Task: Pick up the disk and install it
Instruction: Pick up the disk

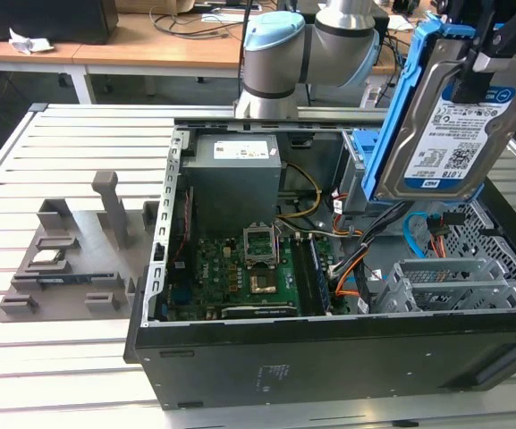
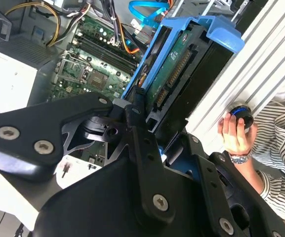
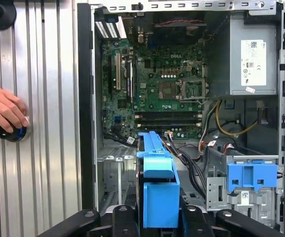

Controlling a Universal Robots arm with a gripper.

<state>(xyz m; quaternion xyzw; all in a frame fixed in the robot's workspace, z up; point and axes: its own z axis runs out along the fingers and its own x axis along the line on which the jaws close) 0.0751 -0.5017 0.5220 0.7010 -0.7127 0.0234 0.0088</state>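
The disk [image 1: 454, 134] is a silver hard drive with a blue-and-white label in a bright blue carrier frame. It hangs tilted above the open computer case [image 1: 329, 357], at the exterior view's right. My gripper [image 1: 488, 49] is shut on its upper end. In the first wrist view the blue carrier [image 3: 159, 182] sits between my black fingers [image 3: 125, 217], over the case's inside. The second wrist view shows the disk [image 2: 177, 74] edge-on, green circuit side up, clamped in my gripper [image 2: 137, 106].
Inside the case lie the motherboard [image 1: 249, 268], a power supply [image 1: 235, 165], loose cables and a grey drive cage with a blue latch [image 3: 248, 180]. A person's hand [image 3: 4, 113] rests on a black knob on the ribbed table. A grey fixture [image 1: 70, 259] holds a small chip [image 1: 47, 259].
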